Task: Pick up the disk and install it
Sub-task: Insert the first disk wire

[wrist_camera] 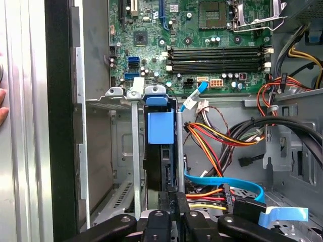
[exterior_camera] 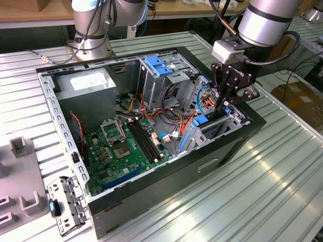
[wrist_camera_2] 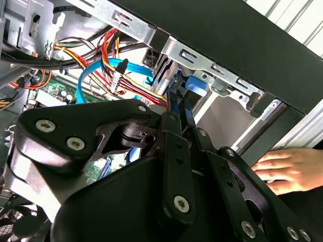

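From my station I see the gripper (exterior_camera: 228, 103) lowered into the open computer case (exterior_camera: 237, 146), at the corner on the exterior view's right, above the drive bay (exterior_camera: 229, 126) there. In the first wrist view the disk (wrist_camera: 160, 151) stands on its edge inside this bay, between two vertical metal walls, with its light-blue rail (wrist_camera: 160, 127) facing up toward the motherboard (wrist_camera: 192, 45). The fingers (wrist_camera: 169, 201) are closed narrow on the near edge of the disk, so I read the tool as clenched on it. In the second wrist view the two black fingers (wrist_camera_2: 180, 108) lie tight together and reach into the bay next to a blue part, with blue, red and yellow cables (wrist_camera_2: 116, 70) just beside them. In the same view a person's hand (wrist_camera_2: 290, 169) rests outside the case, near its black wall. In the exterior view the grey power supply (exterior_camera: 88, 85) sits at the far corner, well apart from the gripper, and a blue latch (exterior_camera: 159, 65) lies on top of the other metal cage (exterior_camera: 171, 70). A loose metal bracket (exterior_camera: 65, 204) lies on the table (exterior_camera: 272, 191) beside the case.
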Robot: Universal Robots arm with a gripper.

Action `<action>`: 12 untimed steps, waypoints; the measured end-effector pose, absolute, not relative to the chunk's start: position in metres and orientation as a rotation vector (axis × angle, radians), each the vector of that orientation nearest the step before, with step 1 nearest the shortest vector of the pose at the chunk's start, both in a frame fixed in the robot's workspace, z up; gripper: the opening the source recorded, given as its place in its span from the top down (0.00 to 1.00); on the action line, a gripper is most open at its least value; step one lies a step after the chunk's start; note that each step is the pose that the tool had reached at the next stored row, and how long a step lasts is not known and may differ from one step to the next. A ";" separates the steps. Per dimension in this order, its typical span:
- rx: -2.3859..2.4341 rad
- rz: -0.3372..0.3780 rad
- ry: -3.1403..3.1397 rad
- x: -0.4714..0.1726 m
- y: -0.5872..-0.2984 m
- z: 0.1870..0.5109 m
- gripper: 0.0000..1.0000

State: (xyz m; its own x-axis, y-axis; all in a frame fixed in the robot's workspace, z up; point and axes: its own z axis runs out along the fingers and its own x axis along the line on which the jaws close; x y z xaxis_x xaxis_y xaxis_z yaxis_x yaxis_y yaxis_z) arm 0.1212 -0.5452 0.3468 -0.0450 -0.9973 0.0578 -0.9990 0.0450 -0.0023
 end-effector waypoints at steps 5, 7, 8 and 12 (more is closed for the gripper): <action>2.135 0.064 -2.249 0.121 -0.545 0.346 0.83; 2.133 0.064 -2.250 0.121 -0.545 0.346 0.83; 2.133 0.064 -2.250 0.121 -0.545 0.346 0.83; 2.133 0.064 -2.251 0.121 -0.544 0.346 0.83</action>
State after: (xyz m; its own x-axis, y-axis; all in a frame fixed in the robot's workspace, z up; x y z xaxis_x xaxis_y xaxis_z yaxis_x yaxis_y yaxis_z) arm 0.1208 -0.5438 0.3458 -0.0538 -0.9969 0.0576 -0.9986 0.0538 -0.0022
